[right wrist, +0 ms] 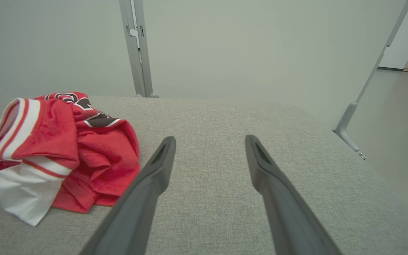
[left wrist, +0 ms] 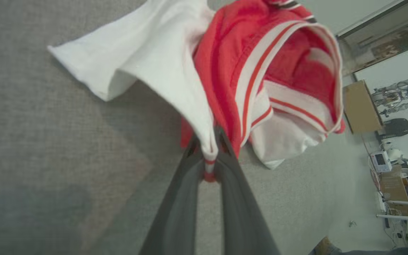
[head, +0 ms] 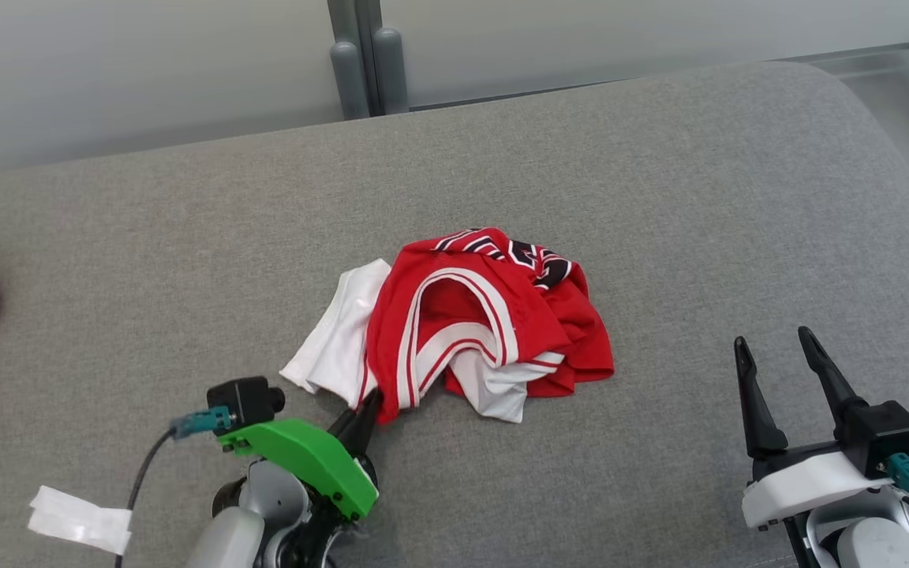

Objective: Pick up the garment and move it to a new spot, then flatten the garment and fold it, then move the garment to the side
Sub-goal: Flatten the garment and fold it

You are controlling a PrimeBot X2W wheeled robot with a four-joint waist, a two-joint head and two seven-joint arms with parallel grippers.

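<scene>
My left gripper (head: 366, 412) is pinched tight on the near hem of the red-and-white jersey (head: 494, 315). My right gripper (head: 774, 341) hangs wide open, empty. The jersey lies crumpled mid-way across the grey cushion (head: 660, 197), so I judge lifting, flattening and folding all remain.

Nothing could be read. The garment (head: 494, 315) bore black, white-edged lettering (head: 537, 264) on its far fold, but this was crumpled and partly hidden, so no letter was clear.

Garment (head: 494, 315) lies centred on the cushion (head: 660, 197)
</scene>
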